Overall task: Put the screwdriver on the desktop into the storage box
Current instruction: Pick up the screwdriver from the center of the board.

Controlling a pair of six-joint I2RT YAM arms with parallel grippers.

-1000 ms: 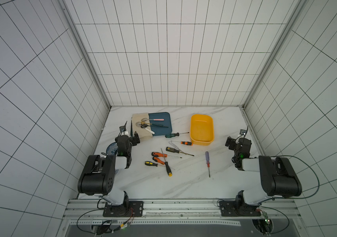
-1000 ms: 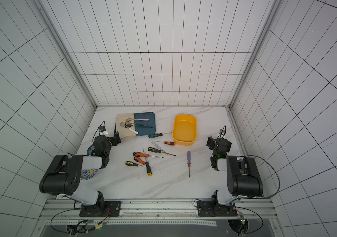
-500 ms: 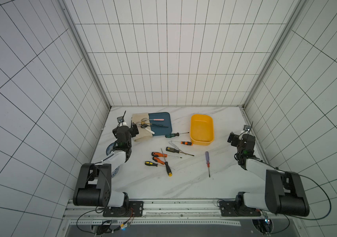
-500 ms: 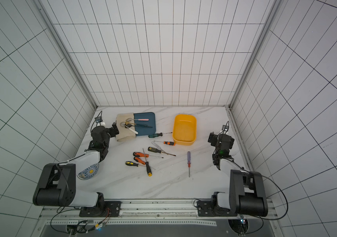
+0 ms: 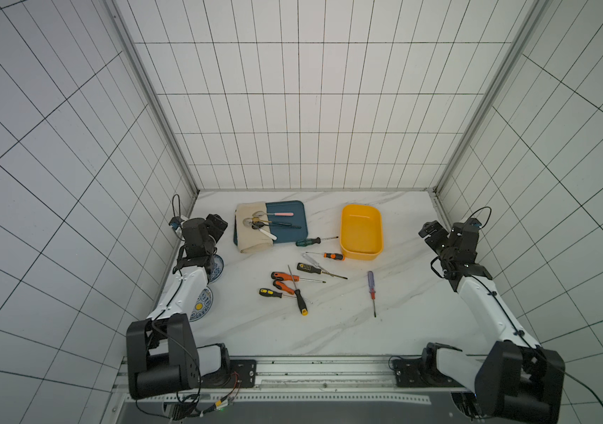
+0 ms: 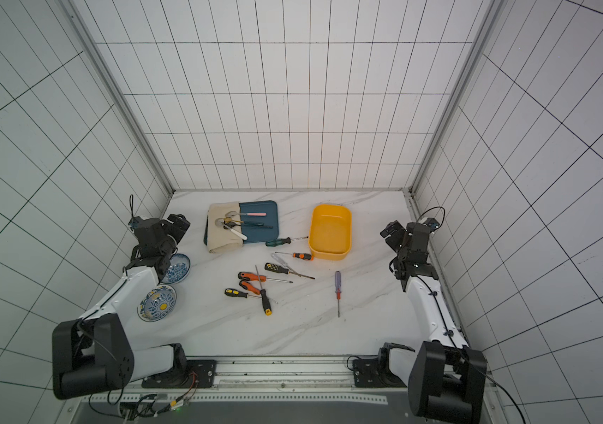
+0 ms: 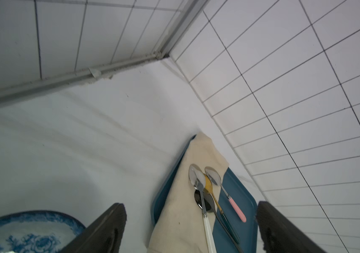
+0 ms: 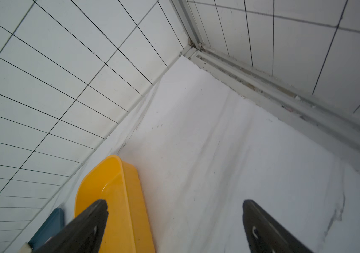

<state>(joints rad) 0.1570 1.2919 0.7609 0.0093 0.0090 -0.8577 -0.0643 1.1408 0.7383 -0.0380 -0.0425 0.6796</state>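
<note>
Right, pre-grasp: left claw point(image 5: 219, 224) and right claw point(image 5: 427, 232) both released, empty (storage box point(image 5: 361, 252) too); next I lower right onto purple screwdriver point(image 5: 370, 282).

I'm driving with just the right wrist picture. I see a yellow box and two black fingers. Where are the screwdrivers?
Observer: All lie loose on the desktop; the storage box is empty.
Child: Which one is closest to my arm?
Observer: The purple-handled screwdriver, lying alone, apart from the others.
Child: Is the other arm holding one?
Observer: No. The left arm's fingers stand open and empty, by the blue tray.
</note>
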